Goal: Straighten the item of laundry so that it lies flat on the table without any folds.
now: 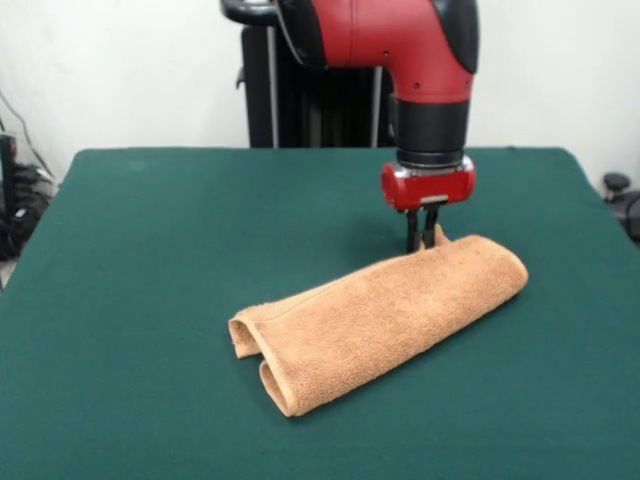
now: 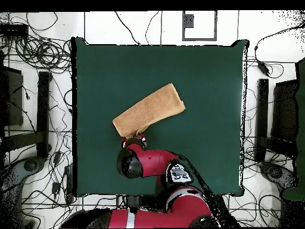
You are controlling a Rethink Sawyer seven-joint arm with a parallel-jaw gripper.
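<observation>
The item of laundry [image 1: 385,318] is an orange-tan towel folded over on itself into a long doubled bundle. It lies slantwise on the table [image 1: 150,250], with looped folds showing at its near left end. My gripper [image 1: 421,243] points straight down at the towel's far right end. Its dark fingers are close together and pinch a small raised flap of the towel's edge. In the overhead view the towel [image 2: 149,110] runs diagonally across the table [image 2: 208,71], and the gripper [image 2: 136,137] sits at its lower left end, mostly hidden under the arm.
Green tabletop surrounds the towel on all sides. Cables, stands and dark equipment lie on the floor around the table [image 2: 36,89]. The arm's red body [image 2: 155,164] reaches in over the table's bottom edge in the overhead view.
</observation>
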